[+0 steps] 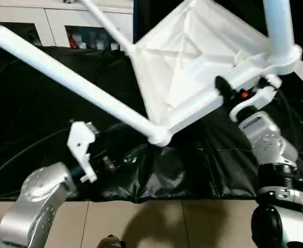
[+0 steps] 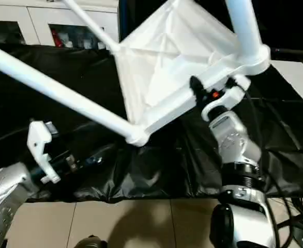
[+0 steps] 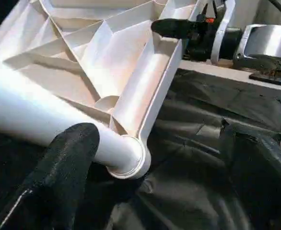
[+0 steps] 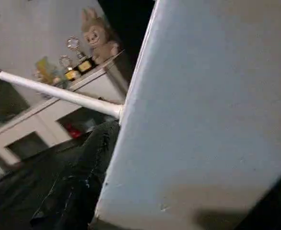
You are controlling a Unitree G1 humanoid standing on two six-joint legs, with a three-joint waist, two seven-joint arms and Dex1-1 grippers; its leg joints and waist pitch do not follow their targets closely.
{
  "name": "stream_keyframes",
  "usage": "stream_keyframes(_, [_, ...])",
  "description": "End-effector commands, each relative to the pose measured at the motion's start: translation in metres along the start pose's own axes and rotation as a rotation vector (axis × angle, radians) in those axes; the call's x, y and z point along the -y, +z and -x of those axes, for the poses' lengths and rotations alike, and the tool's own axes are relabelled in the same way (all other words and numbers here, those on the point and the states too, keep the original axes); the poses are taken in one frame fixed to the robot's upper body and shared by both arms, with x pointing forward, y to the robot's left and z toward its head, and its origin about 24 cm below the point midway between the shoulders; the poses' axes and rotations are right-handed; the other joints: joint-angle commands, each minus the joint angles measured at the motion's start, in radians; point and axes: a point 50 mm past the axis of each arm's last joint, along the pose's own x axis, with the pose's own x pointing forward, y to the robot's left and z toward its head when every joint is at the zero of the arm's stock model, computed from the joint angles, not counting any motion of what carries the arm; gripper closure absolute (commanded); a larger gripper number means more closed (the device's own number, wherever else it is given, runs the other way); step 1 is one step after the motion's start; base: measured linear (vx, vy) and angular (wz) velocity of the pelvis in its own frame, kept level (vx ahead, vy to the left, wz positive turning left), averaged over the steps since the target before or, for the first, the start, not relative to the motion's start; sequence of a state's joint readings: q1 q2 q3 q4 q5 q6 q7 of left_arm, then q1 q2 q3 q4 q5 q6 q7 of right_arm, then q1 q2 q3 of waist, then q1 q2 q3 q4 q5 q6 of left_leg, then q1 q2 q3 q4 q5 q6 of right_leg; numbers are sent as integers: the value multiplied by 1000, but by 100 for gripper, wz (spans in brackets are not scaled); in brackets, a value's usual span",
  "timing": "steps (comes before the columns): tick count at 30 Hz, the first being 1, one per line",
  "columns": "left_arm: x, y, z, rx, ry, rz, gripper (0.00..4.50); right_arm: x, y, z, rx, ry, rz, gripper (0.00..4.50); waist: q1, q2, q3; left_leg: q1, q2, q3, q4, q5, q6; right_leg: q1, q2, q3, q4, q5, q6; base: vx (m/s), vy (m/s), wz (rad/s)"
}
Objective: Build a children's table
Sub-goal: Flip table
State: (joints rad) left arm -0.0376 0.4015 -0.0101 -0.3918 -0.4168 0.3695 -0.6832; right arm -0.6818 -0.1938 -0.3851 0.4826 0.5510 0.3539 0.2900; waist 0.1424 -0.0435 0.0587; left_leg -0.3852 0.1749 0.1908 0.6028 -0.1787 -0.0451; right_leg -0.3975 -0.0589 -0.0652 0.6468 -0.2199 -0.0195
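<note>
Black-draped worktop under the children's table, tilted up, ribs toward you, three legs seated. Right tool clamps its rim; left tool gapes beside the near corner socket. Next: left tool grips the leg there.

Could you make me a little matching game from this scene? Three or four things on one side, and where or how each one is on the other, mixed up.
Things:
1. tabletop
2. right gripper
3. left gripper
4. cabinet

States or places:
A. open, close to the near corner socket and its leg
B. tilted up, ribbed underside facing the camera
C. behind the black-covered work surface
D. clamped on the tabletop's edge

Pairs: 1-B, 2-D, 3-A, 4-C
</note>
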Motion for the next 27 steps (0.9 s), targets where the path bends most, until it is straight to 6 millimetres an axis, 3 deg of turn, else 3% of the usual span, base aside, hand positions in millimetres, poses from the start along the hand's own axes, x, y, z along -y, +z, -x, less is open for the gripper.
stream_keyframes(1, [2, 6, -3, -4, -9, -43, 0, -7, 45, -1, 136, -23, 144, 236, -9, 5, -70, 27, 54, -21, -66, -98, -27, 46, -78, 57, -69, -25, -136, 0, 0, 0])
stream_keyframes(8, [4, 22, -9, 22, -23, -96, 0, -9, 63, -2, 93, -58, 290, 237, -10, -1, -70, 24, 50, -19, -62, -78, -22, 48, -73, 57, -66, -11, -128, 0, 0, 0])
stream_keyframes(10, [-4, 28, -11, 18, 10, -143, 0, -8, 67, -1, 65, -88, 392, 237, -11, -4, -70, 22, 48, -18, -60, -78, -20, 49, -73, 57, -67, -19, -124, 0, 0, 0])
stream_keyframes(15, [-19, 39, -14, -25, 92, -296, 0, -10, 75, -4, 61, -111, 435, 237, -12, -4, -70, 23, 50, -19, -58, -76, -16, 48, -75, 58, -69, -38, -112, 0, 0, 0])
stream_keyframes(19, [-44, 62, -18, -35, 244, -475, 0, -20, 80, -8, 20, -94, 547, 237, -12, -7, -71, 24, 49, -19, -57, -71, -22, 47, -71, 57, -67, -31, -115, 0, 0, 0])
stream_keyframes(23, [-51, 74, -20, -17, 290, -522, 0, -25, 81, -10, 0, -87, 602, 237, -12, -7, -73, 22, 49, -19, -55, -62, -26, 48, -75, 57, -61, -18, -130, 0, 0, 0])
stream_keyframes(24, [-55, 86, -23, 1, 307, -592, 0, -31, 84, -14, -4, -85, 645, 237, -12, -12, -72, 21, 49, -18, -55, -63, -23, 48, -76, 58, -63, -18, -135, 0, 0, 0])
stream_keyframes(27, [-57, 94, -26, 10, 315, -634, 0, -37, 86, -18, -5, -65, 655, 237, -10, -8, -73, 23, 50, -19, -54, -58, -25, 45, -76, 57, -60, -11, -141, 0, 0, 0])
